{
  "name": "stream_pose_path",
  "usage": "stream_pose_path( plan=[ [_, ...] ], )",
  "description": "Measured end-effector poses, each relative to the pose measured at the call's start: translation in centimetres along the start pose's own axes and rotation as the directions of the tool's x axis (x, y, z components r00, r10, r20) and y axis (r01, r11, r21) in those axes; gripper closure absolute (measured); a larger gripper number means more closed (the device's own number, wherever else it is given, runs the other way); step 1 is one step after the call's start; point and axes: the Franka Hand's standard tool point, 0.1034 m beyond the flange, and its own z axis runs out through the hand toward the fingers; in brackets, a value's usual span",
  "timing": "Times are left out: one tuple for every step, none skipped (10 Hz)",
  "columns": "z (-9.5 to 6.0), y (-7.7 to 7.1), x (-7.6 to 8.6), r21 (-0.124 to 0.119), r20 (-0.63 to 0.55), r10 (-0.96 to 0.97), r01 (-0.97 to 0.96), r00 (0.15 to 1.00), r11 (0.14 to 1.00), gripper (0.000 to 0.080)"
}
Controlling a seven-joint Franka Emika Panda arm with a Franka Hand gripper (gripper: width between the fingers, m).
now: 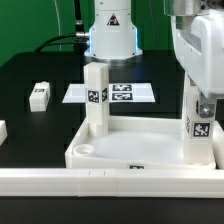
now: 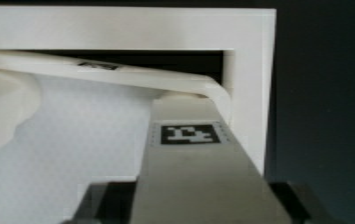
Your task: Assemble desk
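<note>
The white tray-like tabletop [image 1: 140, 148] lies at the front of the black table, rim up. One white square leg [image 1: 96, 98] stands upright at its far corner on the exterior view's left, and an empty round socket [image 1: 84, 150] shows near it. My gripper [image 1: 203, 108] is shut on a second tagged leg [image 1: 199, 130], held upright at the tabletop's corner on the exterior view's right. I cannot tell whether it is seated in a socket. In the wrist view the held leg [image 2: 195, 150] runs out from between my fingers [image 2: 112, 200] over the tabletop [image 2: 85, 115].
The marker board [image 1: 128, 92] lies behind the tabletop. A loose tagged leg [image 1: 39, 95] lies on the exterior view's left, and another white part [image 1: 2, 130] shows at the left edge. A long white rail [image 1: 100, 182] runs along the front. The arm's base [image 1: 110, 35] stands at the back.
</note>
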Motion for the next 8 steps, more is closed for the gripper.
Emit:
stream_pose_path(
  plan=[
    [0.0,-0.01,0.07,0.0,0.0,-0.043,0.043,0.999,0.999,0.0273],
    [0.01,0.01,0.24,-0.002,-0.001,-0.092,0.092,0.996,0.996,0.0273],
    [0.07,0.12,0.24,-0.007,0.0,-0.187,0.187,0.982,0.982,0.0189],
    [0.1,0.14,0.23,-0.009,-0.002,-0.303,0.303,0.953,0.953,0.0158],
    [0.11,0.18,0.25,-0.012,-0.003,-0.41,0.41,0.912,0.912,0.0158],
    [0.07,0.18,0.25,-0.016,-0.004,-0.496,0.496,0.868,0.868,0.0152],
    [0.03,0.14,0.22,-0.017,-0.004,-0.584,0.583,0.812,0.812,0.0152],
    [0.01,0.12,0.22,-0.016,-0.002,-0.661,0.661,0.75,0.75,0.0151]
  ],
)
